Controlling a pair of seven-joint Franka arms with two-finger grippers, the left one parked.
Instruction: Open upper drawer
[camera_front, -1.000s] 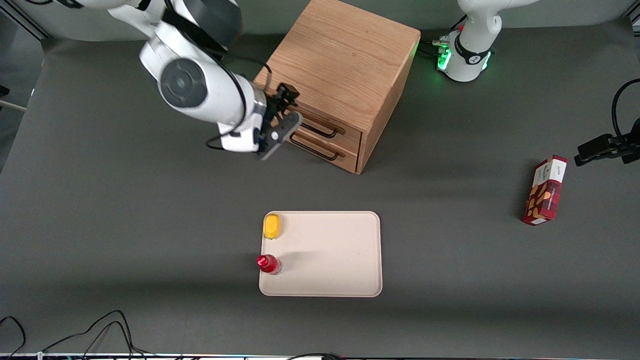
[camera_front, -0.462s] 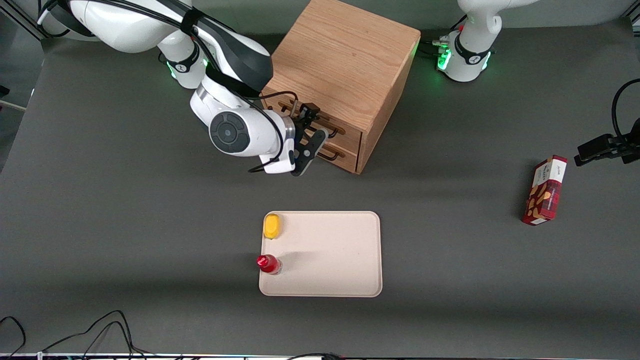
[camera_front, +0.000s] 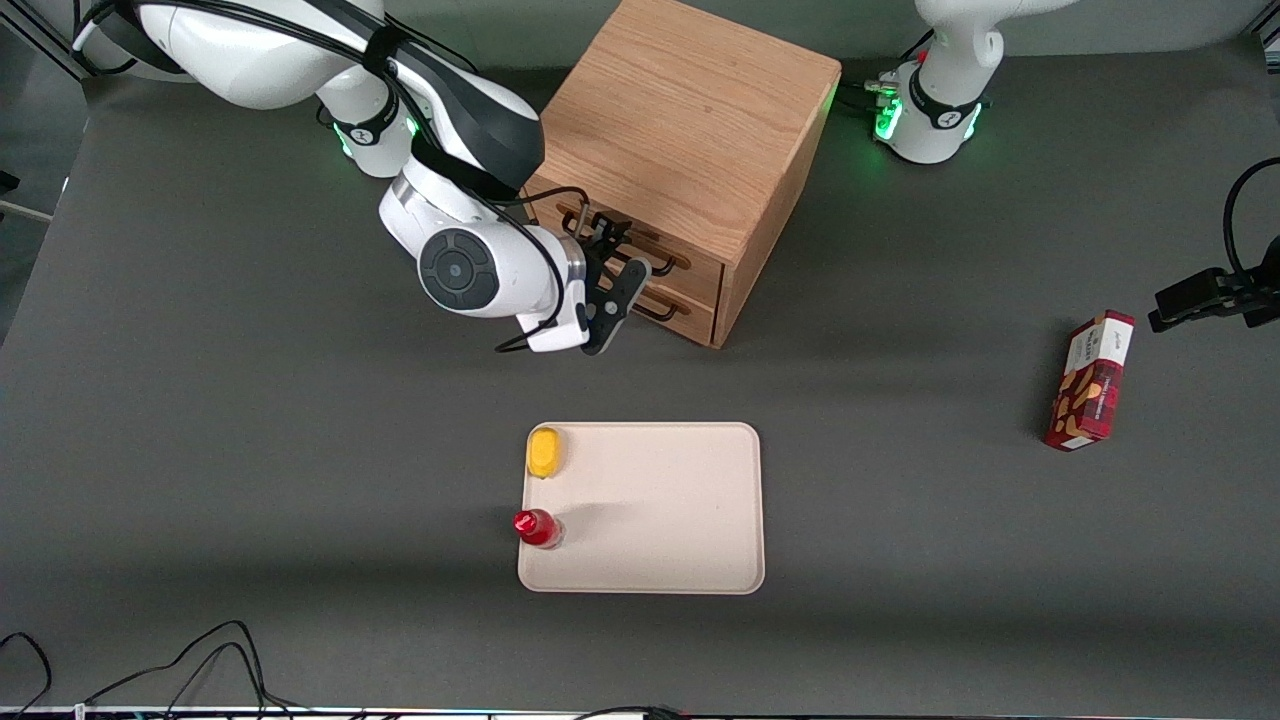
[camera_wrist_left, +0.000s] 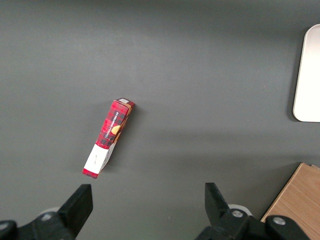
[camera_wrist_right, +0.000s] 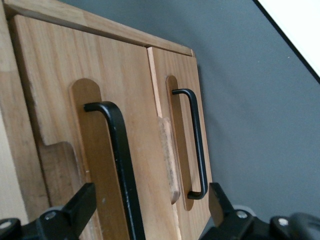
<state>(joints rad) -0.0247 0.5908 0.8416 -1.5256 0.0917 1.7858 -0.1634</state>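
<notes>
My gripper (camera_front: 612, 262), fingers spread wide and empty, sits just before the cabinet (camera_front: 690, 110) front. The upper drawer (camera_front: 640, 243) is shut; its handle (camera_wrist_right: 117, 165) lies dead ahead at twelve o'clock, bar crossing the finger gap.

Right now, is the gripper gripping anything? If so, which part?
Nothing held. The gripper is open in front of the cabinet, fingers straddling the upper drawer handle without closing.
</notes>
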